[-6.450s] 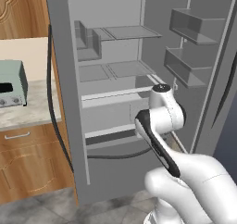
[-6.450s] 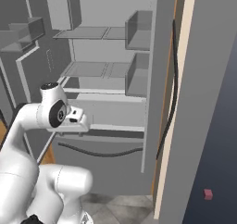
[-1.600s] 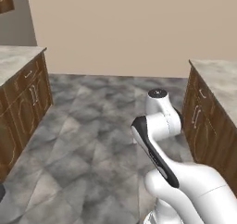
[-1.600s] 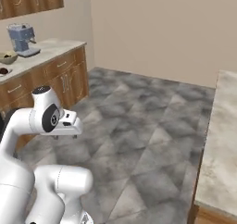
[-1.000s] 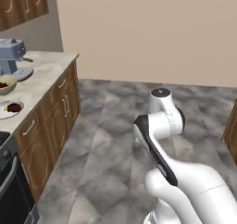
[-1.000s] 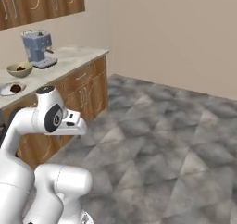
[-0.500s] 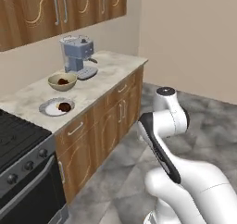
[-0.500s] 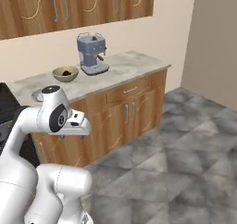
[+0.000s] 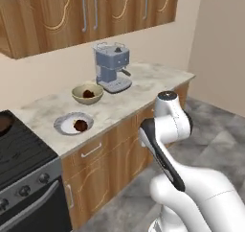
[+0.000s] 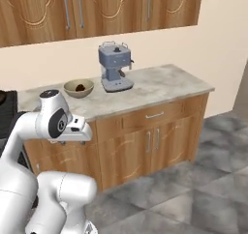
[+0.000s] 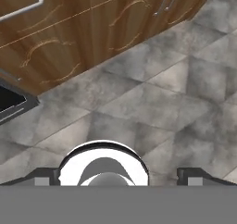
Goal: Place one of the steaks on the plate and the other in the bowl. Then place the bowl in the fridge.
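Bowl (image 9: 87, 94) on counter, seemingly far from gripper (image 11: 118, 174)

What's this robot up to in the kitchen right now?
Nothing is in its grasp: the gripper is open and aimed at the floor. On the counter, one steak lies on the plate and another steak sits in the bowl beside the coffee machine. The bowl has yet to go to the fridge.

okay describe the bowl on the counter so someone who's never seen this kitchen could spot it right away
On the marble counter under the wooden wall cabinets, look just left of the blue-grey coffee machine. The bowl is small, round and olive-tan, with a steak inside. Unlike the flat white plate nearer the stove, it has raised sides.
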